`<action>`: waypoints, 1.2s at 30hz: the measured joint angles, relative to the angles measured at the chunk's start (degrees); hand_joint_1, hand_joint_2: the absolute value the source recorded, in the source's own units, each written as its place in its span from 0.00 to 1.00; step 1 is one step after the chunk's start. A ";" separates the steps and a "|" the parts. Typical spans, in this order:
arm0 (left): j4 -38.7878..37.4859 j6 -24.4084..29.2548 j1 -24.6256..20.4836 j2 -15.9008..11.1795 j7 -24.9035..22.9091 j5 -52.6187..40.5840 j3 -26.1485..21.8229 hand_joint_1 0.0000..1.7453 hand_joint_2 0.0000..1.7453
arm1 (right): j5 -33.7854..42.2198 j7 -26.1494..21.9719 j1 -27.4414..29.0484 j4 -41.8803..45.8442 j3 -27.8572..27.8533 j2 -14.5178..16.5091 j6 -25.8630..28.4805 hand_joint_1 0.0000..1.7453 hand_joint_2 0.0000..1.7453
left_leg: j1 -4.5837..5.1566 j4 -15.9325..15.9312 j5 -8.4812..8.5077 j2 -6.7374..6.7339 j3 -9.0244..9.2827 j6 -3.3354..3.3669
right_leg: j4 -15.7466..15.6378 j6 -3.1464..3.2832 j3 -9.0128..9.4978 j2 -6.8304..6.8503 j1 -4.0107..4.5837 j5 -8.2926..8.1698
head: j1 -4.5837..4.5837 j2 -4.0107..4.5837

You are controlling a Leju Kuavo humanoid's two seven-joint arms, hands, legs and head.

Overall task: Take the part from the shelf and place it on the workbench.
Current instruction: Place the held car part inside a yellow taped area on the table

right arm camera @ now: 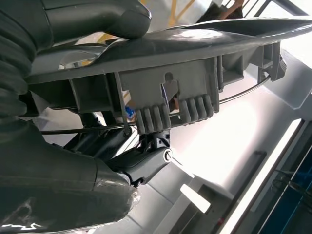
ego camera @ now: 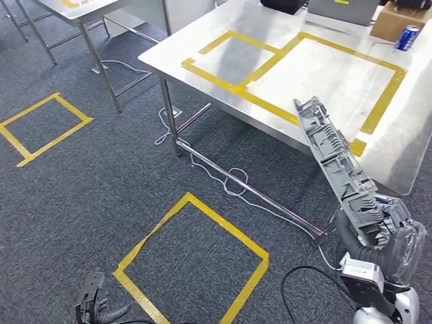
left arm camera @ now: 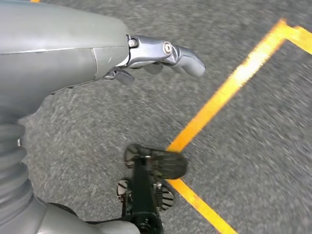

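Head view: the right hand (ego camera: 379,236) grips the near end of the long grey plastic part (ego camera: 339,165), which slants up and away so that its far end overhangs the near edge of the steel workbench (ego camera: 214,64); the part is in the air, not yet resting on the top, presumably carried high so as to clear the edge; yellow tape (ego camera: 264,67) marks rectangles on the bench, probably the place meant for the part; a blue can (ego camera: 408,37) and a cardboard box (ego camera: 392,20) stand at the far side, well apart from the part; the left hand (ego camera: 92,307) hangs low over the dark carpet (ego camera: 102,189), beside a yellow taped square (ego camera: 191,260), taking no share in the carry.

Left wrist view: the left hand (left arm camera: 162,51) holds nothing, its fingers lying out nearly straight above the carpet (left arm camera: 257,161) and a line of yellow tape (left arm camera: 224,92); the picture is blurred.

Right wrist view: the right hand (right arm camera: 121,165) clamps the part (right arm camera: 176,83), thumb over one face and fingers under the ribbed side, a hold that keeps the long piece from tipping; the bright ceiling lies beyond.
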State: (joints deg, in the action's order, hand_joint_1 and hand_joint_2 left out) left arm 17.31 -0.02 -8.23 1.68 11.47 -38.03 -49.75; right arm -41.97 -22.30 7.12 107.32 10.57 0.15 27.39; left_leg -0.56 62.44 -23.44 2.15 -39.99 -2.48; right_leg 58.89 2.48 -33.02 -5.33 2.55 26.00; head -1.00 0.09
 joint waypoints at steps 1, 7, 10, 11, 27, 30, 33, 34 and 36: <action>0.00 0.01 -0.01 -0.03 -0.01 -0.01 0.00 0.00 1.00 | 0.01 -0.01 -0.05 0.02 -0.03 0.00 0.00 1.00 1.00 | 0.00 -2.66 1.29 0.88 0.92 0.18 | 0.15 -0.18 0.13 -0.66 0.04 0.42 | -0.04 0.00; 0.07 0.07 -0.64 0.36 -0.14 -0.46 0.36 0.00 1.00 | 0.46 0.15 -0.21 0.13 -0.87 -0.20 -0.51 1.00 1.00 | -0.21 -5.09 0.79 -0.78 3.50 1.64 | 4.36 -2.10 -1.28 1.65 0.08 3.53 | -0.29 0.00; 0.09 0.07 -0.61 0.28 -0.42 -0.83 0.69 0.00 1.00 | 0.88 0.14 -0.29 0.19 -1.48 -0.48 -1.03 1.00 1.00 | -0.46 -5.10 -0.41 -2.15 4.68 1.59 | 14.19 -3.65 -7.40 4.29 -1.19 6.87 | -0.51 0.00; 0.09 0.06 -0.60 0.27 -0.55 -0.96 0.81 0.00 1.00 | 0.87 0.14 -0.16 0.19 -1.84 -0.61 -1.28 1.00 1.00 | -0.64 -5.10 -0.88 -2.46 5.18 1.38 | 15.44 -4.07 -8.74 4.55 -1.64 6.87 | -0.52 0.00; 0.14 0.45 -1.19 0.45 -1.72 -0.98 2.01 0.00 1.00 | -3.86 0.44 0.81 0.28 -3.71 -1.44 -4.94 1.00 1.00 | -0.77 9.63 -8.35 -2.49 -2.79 -1.38 | -1.63 -0.67 3.51 4.22 -1.49 2.22 | 0.64 0.00; 0.15 0.50 -1.07 0.32 -1.84 -0.89 2.01 0.00 1.00 | -4.46 0.74 0.96 0.21 -3.63 -1.48 -5.01 1.00 1.00 | -0.43 1.89 -1.77 -2.38 -2.88 -0.84 | -1.58 -1.08 6.99 3.63 -1.38 5.16 | 0.94 0.00; 0.14 0.58 -1.09 0.26 -2.18 -0.72 2.02 0.00 1.00 | -5.82 1.59 0.91 0.23 -3.46 -1.68 -5.11 1.00 1.00 | -0.43 -4.78 5.21 -2.32 -1.74 -0.43 | -1.78 -1.73 9.31 3.25 -0.83 7.95 | 1.26 -0.01; 0.15 0.75 -1.22 0.26 -2.48 -0.90 2.08 0.00 1.00 | -6.33 1.93 0.91 0.25 -3.35 -1.80 -5.18 1.00 1.00 | -0.50 -4.96 4.61 -2.24 -1.30 -0.27 | -1.54 -1.82 9.67 3.20 -0.73 8.03 | 1.22 -0.01; 0.15 1.18 -1.38 0.26 -3.27 -1.50 2.32 0.00 1.00 | -7.38 2.50 0.84 0.24 -2.86 -2.03 -5.31 1.00 1.00 | -0.71 -5.07 3.49 -1.75 -0.26 0.25 | 1.83 -2.33 8.55 3.64 -0.79 6.54 | 0.98 -0.01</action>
State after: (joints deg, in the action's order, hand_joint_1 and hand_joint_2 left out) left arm 17.46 1.16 -9.62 1.94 8.20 -39.53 -47.43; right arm -49.35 -19.80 7.95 107.56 7.71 -1.87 22.08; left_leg -1.27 57.37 -19.95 0.40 -40.25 -2.23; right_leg 60.72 0.16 -24.47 -1.69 1.76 32.55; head -0.01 0.08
